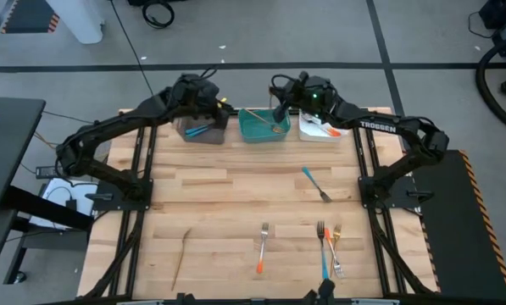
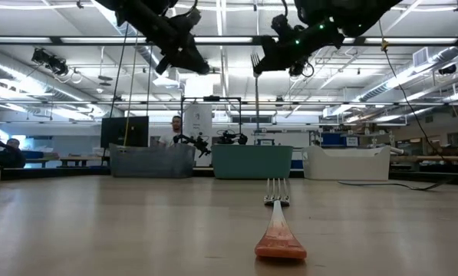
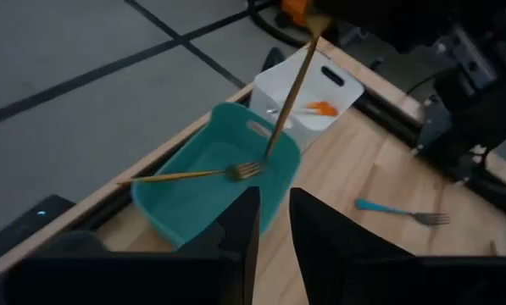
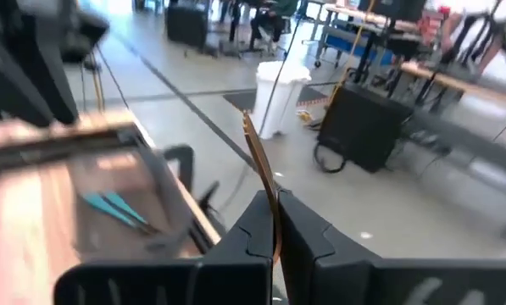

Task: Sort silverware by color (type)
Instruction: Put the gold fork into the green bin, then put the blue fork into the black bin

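My right gripper [image 1: 280, 108] hovers over the teal bin [image 1: 264, 127] and is shut on a tan-handled utensil [image 3: 291, 93]. A second gold fork [image 3: 202, 174] lies in that bin, its handle resting on the rim. My left gripper [image 3: 274, 224] is open and empty, raised above the grey bin [image 1: 197, 129], which holds a blue utensil [image 1: 197, 130]. An orange utensil [image 1: 330, 131] lies in the white bin [image 1: 319, 127]. On the table lie a blue fork [image 1: 314, 184], an orange fork [image 1: 262, 246], a tan utensil [image 1: 180, 258] and a cluster of three forks [image 1: 329, 250]. My right gripper pinches the tan utensil between its two fingers near the utensil's upper end [image 4: 274, 222]; a short length [image 4: 254, 148] sticks out past the fingertips. The utensil is lifted clear of the table and hangs slanted, its lower end [image 3: 268, 152] above the teal bin.
The three bins stand in a row along the far edge of the table [image 1: 236, 195]. The wooden middle is open between the bins and the forks near the near edge. In the low view the orange fork [image 2: 278, 230] lies in the foreground. People show in the room behind.
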{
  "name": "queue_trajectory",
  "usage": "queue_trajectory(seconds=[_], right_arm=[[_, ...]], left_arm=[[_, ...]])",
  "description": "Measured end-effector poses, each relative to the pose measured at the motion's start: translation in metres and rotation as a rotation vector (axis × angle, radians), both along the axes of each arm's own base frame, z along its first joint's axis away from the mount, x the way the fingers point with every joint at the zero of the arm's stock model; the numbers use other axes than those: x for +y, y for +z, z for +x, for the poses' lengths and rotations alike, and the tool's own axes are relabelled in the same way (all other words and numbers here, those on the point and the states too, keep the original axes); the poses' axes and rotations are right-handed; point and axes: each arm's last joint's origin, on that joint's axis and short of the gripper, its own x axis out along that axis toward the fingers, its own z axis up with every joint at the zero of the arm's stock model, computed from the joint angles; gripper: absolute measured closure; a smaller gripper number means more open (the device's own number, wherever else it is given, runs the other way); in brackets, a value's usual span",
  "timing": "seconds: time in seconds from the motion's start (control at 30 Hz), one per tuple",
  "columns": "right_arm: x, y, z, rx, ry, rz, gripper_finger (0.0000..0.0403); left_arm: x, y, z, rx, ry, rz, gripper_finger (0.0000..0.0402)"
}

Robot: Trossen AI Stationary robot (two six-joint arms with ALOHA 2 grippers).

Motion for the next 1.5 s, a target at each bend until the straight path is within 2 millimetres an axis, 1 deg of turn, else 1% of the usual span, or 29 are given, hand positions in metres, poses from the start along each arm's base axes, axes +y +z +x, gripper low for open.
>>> queue_trajectory(seconds=[0.07,0.2,0.4,0.5,0.73,0.9,1.1,1.23,1.33,1.4,1.5], right_arm=[[-0.007,-0.006,-0.002,0.06,0.012,-0.014,0.0394],[-0.016,-0.031,0.0,0.225,0.032,0.009,0.0394],[-0.016,-0.059,0.015,0.412,0.107,-0.071,0.0376],[-0.016,-0.07,0.02,0.455,0.092,-0.068,0.0373],[-0.014,-0.08,0.028,0.47,0.097,-0.062,0.0365],[-0.014,-0.079,0.028,0.472,0.079,-0.066,0.0345],[-0.014,-0.074,0.026,0.455,0.045,-0.088,0.0316],[-0.012,-0.068,0.027,0.45,0.0,-0.111,0.0306],[-0.009,-0.055,0.029,0.448,-0.087,-0.148,0.0305],[-0.004,-0.039,0.031,0.428,-0.155,-0.183,0.0305],[0.011,-0.013,0.028,0.441,-0.23,-0.211,0.0305]], left_arm=[[-0.001,-0.002,-0.002,0.034,-0.009,-0.003,0.0325],[-0.006,-0.005,-0.002,0.076,-0.03,-0.018,0.0324],[-0.011,-0.007,0.0,0.092,-0.055,-0.021,0.0324],[-0.012,-0.007,0.0,0.092,-0.056,-0.023,0.0324],[-0.013,-0.009,-0.001,0.11,-0.044,-0.058,0.0324],[-0.014,-0.012,-0.003,0.138,-0.043,-0.077,0.0324],[-0.015,-0.013,-0.003,0.153,-0.043,-0.086,0.0324],[-0.015,-0.013,-0.004,0.155,-0.043,-0.086,0.0324],[-0.015,-0.014,-0.004,0.164,-0.044,-0.09,0.0324],[-0.016,-0.015,-0.005,0.178,-0.044,-0.098,0.0324],[-0.017,-0.019,-0.008,0.222,-0.044,-0.126,0.0324]])
